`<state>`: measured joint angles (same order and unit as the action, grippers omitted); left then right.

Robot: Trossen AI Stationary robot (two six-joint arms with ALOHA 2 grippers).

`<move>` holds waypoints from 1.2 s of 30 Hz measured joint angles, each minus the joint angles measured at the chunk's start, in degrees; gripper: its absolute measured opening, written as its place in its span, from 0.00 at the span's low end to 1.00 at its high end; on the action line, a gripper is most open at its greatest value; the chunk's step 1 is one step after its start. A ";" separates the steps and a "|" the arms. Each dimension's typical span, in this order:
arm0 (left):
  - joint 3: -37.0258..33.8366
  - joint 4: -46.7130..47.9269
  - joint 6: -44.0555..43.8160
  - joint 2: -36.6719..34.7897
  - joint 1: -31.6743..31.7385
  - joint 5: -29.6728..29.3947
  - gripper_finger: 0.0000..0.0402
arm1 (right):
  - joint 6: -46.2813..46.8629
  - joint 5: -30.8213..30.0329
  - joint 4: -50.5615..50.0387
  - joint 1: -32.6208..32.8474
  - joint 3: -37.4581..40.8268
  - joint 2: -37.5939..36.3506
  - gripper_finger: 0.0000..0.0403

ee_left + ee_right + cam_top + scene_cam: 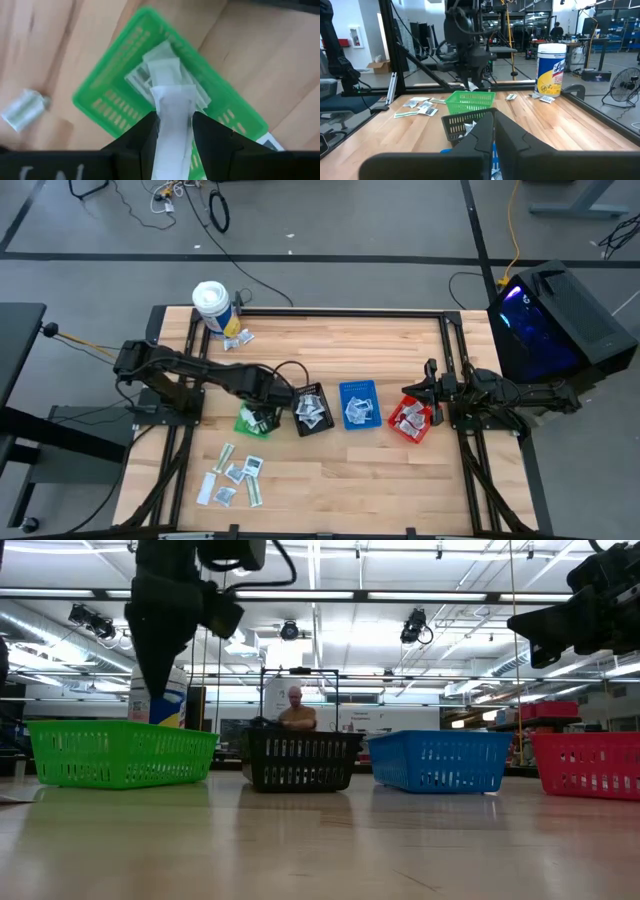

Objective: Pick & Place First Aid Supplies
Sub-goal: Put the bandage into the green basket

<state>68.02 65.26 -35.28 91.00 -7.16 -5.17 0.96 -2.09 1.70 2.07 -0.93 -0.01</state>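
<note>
Over the green bin (248,423), my left gripper (172,117) points down, part open around a white sachet (172,100). Below it, a few more white sachets (150,75) lie in the green bin (100,100). Several loose sachets (232,475) lie flat on the table near its front left. A silvery sachet (25,107) lies on the wood beside the bin. My right gripper (494,131) waits shut and level at the table's right, by the red bin (410,420). My left gripper has the white sachet between its two fingers (145,135), coming from above and pointing down. The sachet's free end (172,92) sticks out past the fingertips over the green bin. Whether that end touches the sachets in the bin, I cannot tell.
A black bin (313,412), a blue bin (358,405) and the red bin stand in a row to the right of the green one, each holding sachets. A white tub (210,305) with a few sachets (238,338) beside it stands at the far left. A person (295,710) sits beyond the table.
</note>
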 joint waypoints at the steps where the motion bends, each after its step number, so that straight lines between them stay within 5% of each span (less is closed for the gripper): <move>1: -0.64 -0.16 -1.99 0.00 0.00 0.29 0.33 | 0.01 0.00 -0.01 0.01 0.00 0.00 0.06; 19: -3.68 -4.10 -21.33 0.00 -0.02 0.76 0.33 | -0.01 0.00 -0.01 0.01 0.00 0.00 0.06; 36: -3.68 -4.07 -21.14 0.02 -0.02 -3.39 0.39 | 0.01 0.00 0.01 0.00 0.00 0.00 0.06</move>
<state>64.34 61.19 -56.42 91.02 -7.18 -8.56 0.97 -2.09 1.72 2.08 -0.93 -0.01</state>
